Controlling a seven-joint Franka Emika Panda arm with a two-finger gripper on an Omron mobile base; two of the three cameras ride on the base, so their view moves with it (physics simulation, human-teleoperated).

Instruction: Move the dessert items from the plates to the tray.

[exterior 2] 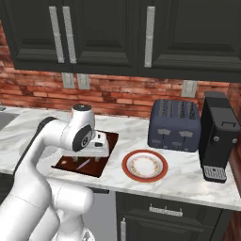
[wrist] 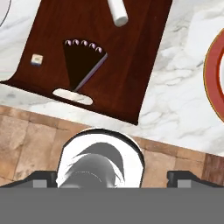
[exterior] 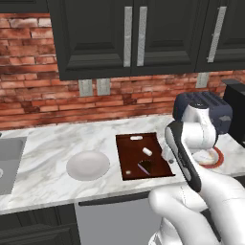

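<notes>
Reddish-brown tray [exterior: 130,143] holds marshmallow [exterior: 147,151], brown wedge [exterior: 145,167]; both plates bare.

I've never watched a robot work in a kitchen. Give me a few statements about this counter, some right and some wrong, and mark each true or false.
1. The white marshmallow-like piece lies on the dark reddish-brown tray. True.
2. The dark brown wedge sits on the grey plate. False: it lies on the tray.
3. The red-rimmed plate holds no dessert. True.
4. The gripper holds the marshmallow piece. False: its jaws are open and hold nothing.
5. The toaster is bright red. False: it is dark blue-grey.
</notes>
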